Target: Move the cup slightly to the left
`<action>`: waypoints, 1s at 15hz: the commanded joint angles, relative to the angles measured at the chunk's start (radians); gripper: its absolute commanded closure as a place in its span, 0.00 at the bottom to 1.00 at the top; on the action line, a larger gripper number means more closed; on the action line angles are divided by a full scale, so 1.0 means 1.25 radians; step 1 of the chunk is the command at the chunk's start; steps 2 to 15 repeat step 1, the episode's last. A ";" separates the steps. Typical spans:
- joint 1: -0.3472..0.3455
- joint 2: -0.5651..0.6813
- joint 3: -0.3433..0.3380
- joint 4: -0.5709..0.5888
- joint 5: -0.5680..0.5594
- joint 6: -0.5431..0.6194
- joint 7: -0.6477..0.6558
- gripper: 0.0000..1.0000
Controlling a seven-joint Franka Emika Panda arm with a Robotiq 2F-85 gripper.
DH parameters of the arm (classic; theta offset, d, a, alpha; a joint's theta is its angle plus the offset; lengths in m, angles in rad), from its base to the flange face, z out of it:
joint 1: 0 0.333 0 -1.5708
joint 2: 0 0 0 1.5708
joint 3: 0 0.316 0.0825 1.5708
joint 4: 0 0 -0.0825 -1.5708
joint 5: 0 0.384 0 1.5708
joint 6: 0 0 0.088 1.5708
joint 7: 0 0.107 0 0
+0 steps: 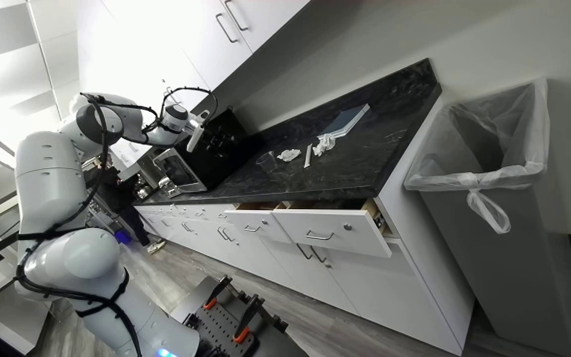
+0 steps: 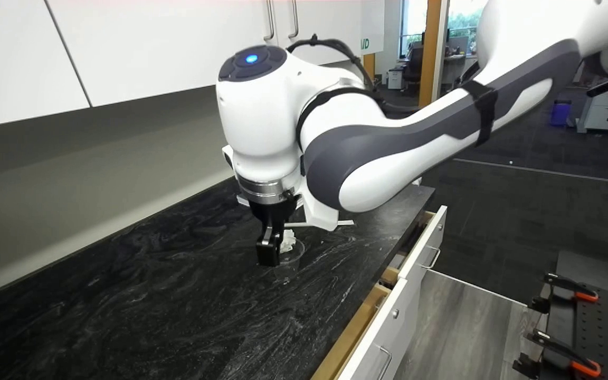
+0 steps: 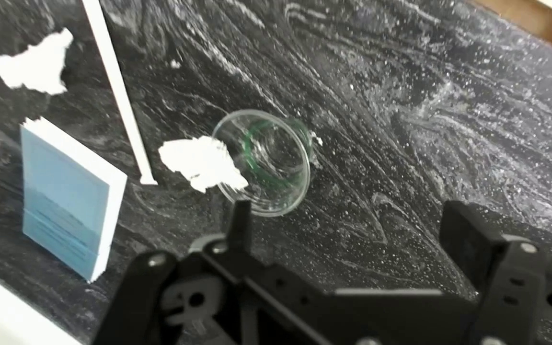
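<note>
A clear plastic cup [image 3: 285, 165] with a green mark near its base stands on the dark counter. It also shows in both exterior views, faintly [image 1: 267, 161] and close to a crumpled white tissue [image 2: 289, 261]. In the wrist view the tissue [image 3: 199, 160] overlaps the cup's left rim. My gripper [image 3: 348, 211] is open, with nothing between its fingers. In the wrist view the left fingertip overlaps the cup's near rim, and the gap lies to the cup's lower right. In an exterior view my gripper [image 2: 268, 253] points down just left of the cup, above the counter.
A blue booklet [image 3: 65, 196], a white stick [image 3: 118, 91] and another crumpled tissue [image 3: 36, 64] lie on the counter [image 2: 151, 295] near the cup. Drawers [image 1: 332, 225] stand open along the front edge. A microwave [image 1: 181, 171] and overhead cabinets [image 2: 167, 42] are nearby.
</note>
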 commanded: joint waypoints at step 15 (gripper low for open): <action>-0.008 -0.060 -0.007 -0.027 0.031 -0.098 0.045 0.00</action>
